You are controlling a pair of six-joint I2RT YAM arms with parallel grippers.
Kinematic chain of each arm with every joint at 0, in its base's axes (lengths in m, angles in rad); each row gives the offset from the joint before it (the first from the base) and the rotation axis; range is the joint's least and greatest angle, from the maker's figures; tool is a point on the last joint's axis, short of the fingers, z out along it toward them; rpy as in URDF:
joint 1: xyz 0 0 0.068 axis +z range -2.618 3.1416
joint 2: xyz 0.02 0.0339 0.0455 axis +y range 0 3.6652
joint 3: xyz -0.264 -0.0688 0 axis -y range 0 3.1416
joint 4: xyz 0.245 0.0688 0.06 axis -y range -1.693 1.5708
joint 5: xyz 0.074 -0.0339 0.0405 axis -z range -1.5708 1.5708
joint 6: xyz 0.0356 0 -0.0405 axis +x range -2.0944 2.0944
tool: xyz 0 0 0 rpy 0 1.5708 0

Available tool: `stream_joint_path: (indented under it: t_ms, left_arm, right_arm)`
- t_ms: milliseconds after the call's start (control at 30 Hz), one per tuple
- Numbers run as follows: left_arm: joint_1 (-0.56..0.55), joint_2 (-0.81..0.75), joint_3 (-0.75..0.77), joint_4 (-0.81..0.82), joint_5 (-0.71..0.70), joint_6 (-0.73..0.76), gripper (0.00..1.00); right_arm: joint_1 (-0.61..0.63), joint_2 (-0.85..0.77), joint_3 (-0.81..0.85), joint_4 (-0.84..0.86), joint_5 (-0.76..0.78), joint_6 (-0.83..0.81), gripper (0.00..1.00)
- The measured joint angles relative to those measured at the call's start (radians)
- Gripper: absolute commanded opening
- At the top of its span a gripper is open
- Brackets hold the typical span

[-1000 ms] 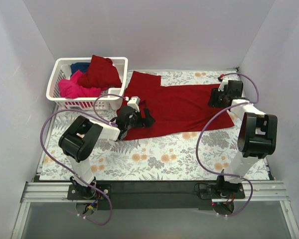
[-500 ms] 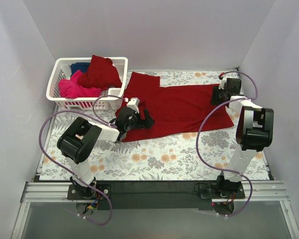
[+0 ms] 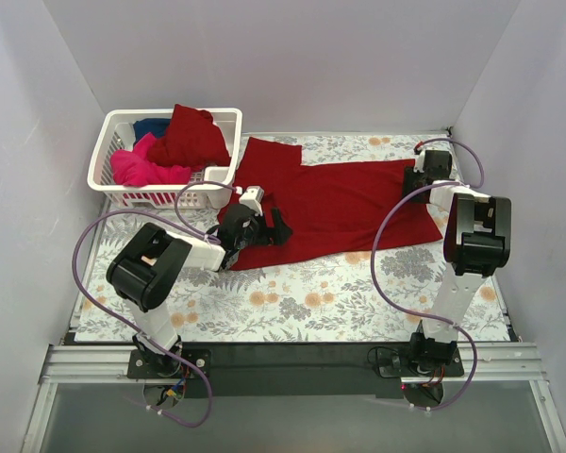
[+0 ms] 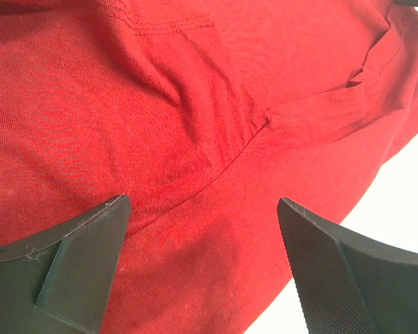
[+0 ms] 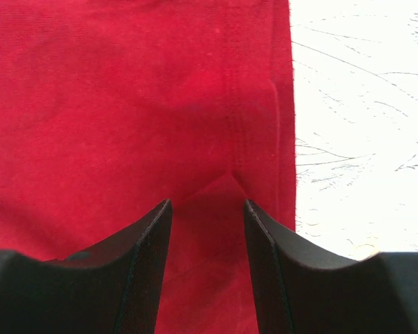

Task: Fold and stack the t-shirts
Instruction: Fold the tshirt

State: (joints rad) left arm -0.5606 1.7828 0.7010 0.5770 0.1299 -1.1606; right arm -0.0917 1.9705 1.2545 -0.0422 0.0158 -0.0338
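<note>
A dark red t-shirt (image 3: 344,203) lies spread flat on the floral table. My left gripper (image 3: 264,226) is open over its left part, near a sleeve seam; in the left wrist view (image 4: 203,205) the fingers stand wide apart above the cloth (image 4: 195,125). My right gripper (image 3: 421,179) is at the shirt's far right hem. In the right wrist view (image 5: 207,205) its fingers are partly open, with a small raised peak of red cloth (image 5: 226,184) between them. Another dark red shirt (image 3: 189,137), a hot pink one (image 3: 140,168) and a dark blue one (image 3: 153,125) lie in the basket.
The white lattice basket (image 3: 100,156) stands at the far left corner, just left of the spread shirt's sleeve. White walls close the table on three sides. Purple cables loop off both arms. The near half of the floral cloth (image 3: 311,297) holds nothing.
My right arm has swung its elbow up and back, and the right gripper has shifted slightly toward the far right corner on the hem. The left gripper has barely moved.
</note>
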Motion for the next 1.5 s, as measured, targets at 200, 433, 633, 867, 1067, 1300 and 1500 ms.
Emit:
stream_joint_path:
  t_ms: [200,433,633,867,1067,1300,1500]
  left_arm:
    - [0.000,-0.001,-0.002,0.000,0.000,0.000,0.80]
    - [0.000,-0.002,-0.004,0.003,0.001,0.000,0.80]
    - [0.000,-0.005,-0.008,0.003,0.001,0.000,0.80]
    - [0.000,-0.010,-0.023,0.016,0.001,-0.001,0.80]
    - [-0.001,-0.017,-0.041,0.032,0.000,-0.003,0.80]
    - [-0.002,-0.019,-0.046,0.037,0.000,-0.007,0.80]
    - [-0.002,-0.019,-0.046,0.037,0.000,-0.007,0.80]
  right_arm:
    - [0.000,0.006,0.005,0.000,0.031,-0.001,0.41]
    - [0.000,0.036,0.032,0.006,0.031,-0.003,0.36]
    - [0.001,0.041,0.032,0.016,0.031,-0.007,0.12]
    - [0.001,0.040,0.032,0.015,0.054,-0.004,0.01]
    - [0.000,0.025,0.016,0.015,0.076,-0.003,0.01]
    - [-0.016,0.010,0.011,0.015,0.067,0.012,0.12]
    - [-0.026,0.010,0.011,0.015,0.033,0.018,0.07]
